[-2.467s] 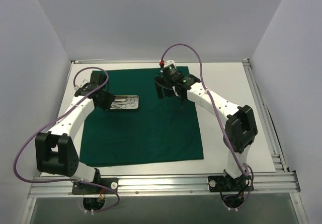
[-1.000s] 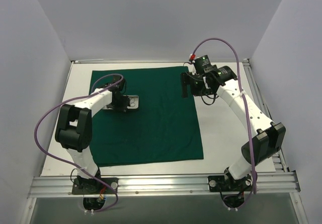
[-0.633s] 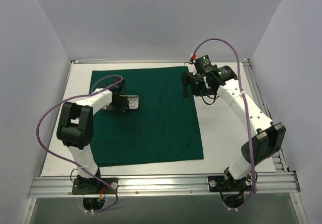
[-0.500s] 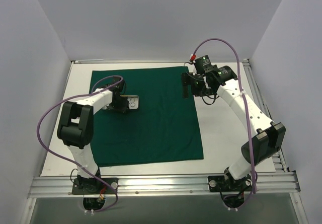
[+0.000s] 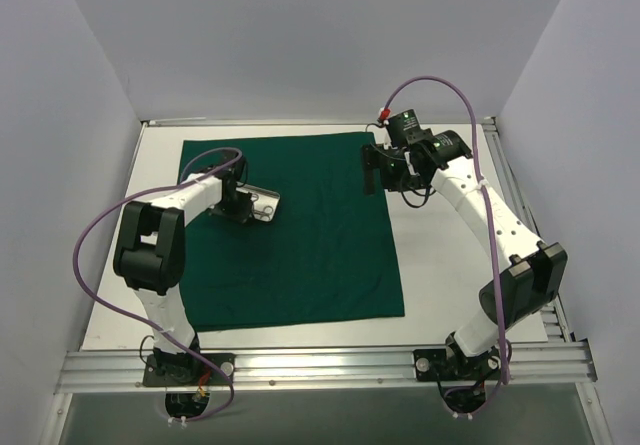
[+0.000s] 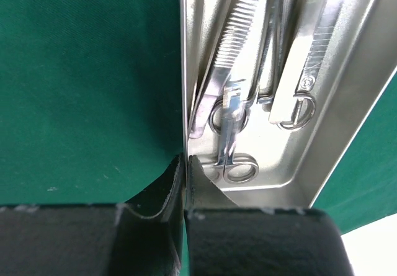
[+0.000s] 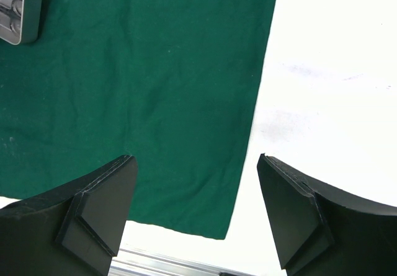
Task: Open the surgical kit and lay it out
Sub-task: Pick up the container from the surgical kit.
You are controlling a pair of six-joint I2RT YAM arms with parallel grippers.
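left gripper (image 6: 185,167) clenched on tray (image 6: 338,96) wall, far left on cloth (image 5: 300,255); tools (image 6: 242,34) cut off at the tips, tray half hidden from above. right gripper (image 7: 195,164) spread, empty, over cloth's right edge.

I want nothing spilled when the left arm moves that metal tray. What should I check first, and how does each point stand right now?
1. Left claw shut on the rim of the tray: ok.
2. Instruments all lying inside the tray: ok.
3. No cloth pinched in with the rim: cannot tell.
4. Cloth spread open and flat on the table: ok.
5. Right claw open and well away from the tray, over the cloth's right edge: ok.
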